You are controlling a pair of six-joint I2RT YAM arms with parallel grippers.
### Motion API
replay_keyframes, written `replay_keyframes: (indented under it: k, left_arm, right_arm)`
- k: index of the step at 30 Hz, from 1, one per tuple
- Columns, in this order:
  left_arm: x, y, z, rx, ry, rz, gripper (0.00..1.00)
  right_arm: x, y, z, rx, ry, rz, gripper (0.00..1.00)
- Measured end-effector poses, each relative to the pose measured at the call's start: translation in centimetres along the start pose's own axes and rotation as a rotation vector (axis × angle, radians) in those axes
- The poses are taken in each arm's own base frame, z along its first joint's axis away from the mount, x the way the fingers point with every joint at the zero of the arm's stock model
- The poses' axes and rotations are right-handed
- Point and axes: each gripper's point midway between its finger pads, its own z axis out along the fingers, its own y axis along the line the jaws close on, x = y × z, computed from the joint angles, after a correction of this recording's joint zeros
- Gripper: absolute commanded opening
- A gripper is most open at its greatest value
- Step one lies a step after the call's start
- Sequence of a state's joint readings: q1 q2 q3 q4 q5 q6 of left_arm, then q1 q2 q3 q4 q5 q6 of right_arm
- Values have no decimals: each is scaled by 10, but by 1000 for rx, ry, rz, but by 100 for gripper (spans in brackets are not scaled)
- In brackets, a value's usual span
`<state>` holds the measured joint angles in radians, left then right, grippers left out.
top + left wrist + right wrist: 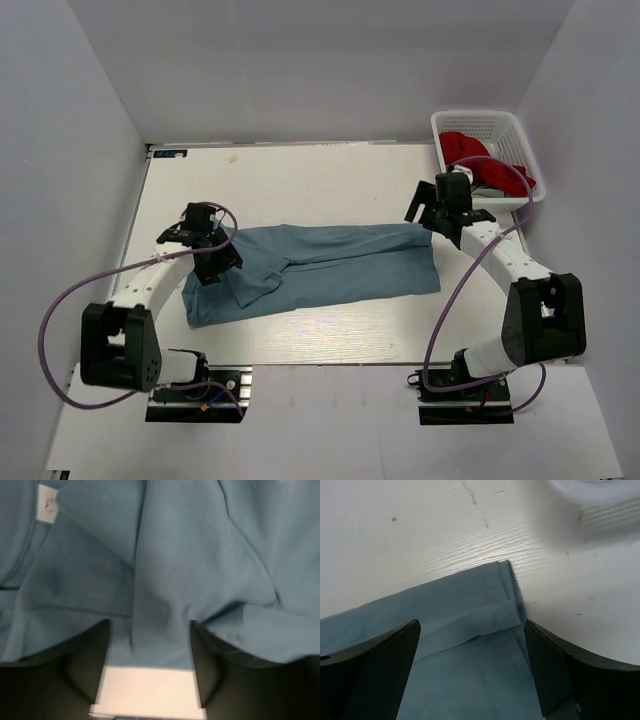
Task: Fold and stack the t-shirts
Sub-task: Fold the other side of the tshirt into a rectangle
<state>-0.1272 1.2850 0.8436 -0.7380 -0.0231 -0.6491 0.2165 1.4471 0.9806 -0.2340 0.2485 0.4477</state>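
While the grey-blue t-shirt lay folded into a long band running left to right across the middle of the table, the left gripper sat low over its left end, fingers apart, with loose cloth lying between them unpinched. The right gripper hung over the shirt's far right corner, its fingers spread wide and holding nothing. At the table's far right corner stood a white basket holding a red garment.
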Motion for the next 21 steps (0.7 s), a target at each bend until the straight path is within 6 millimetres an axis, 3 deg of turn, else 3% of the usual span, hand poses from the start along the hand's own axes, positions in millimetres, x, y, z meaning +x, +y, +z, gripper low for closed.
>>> replay_keyframes:
  k: [5,9,12,15,16,18,19,21]
  left_arm:
    - [5,1,37,-49,66,-30,33]
    - [9,2,47,-59,93,-35,0]
    - [6,0,44,-47,78,-32,0]
    - [1,-4,34,-20,47,-32,0]
    - [-2,-7,29,-6,31,-32,0]
    - [-8,-11,18,26,-8,-33,0]
    - [-12,-14,12,42,-28,-32,0]
    - [-17,-18,3,69,-56,-30,0]
  right_arm:
    - [8,18,6,-94,41,-32,90]
    - [23,12,20,-47,103,-22,90]
    - [35,-1,23,20,143,3,90]
    - [39,-11,24,74,153,41,82]
    - [40,-13,26,87,159,51,76]
    - [45,-17,29,106,175,74,44]
    - [48,-19,31,111,184,74,44]
    - [53,-20,36,121,202,99,34]
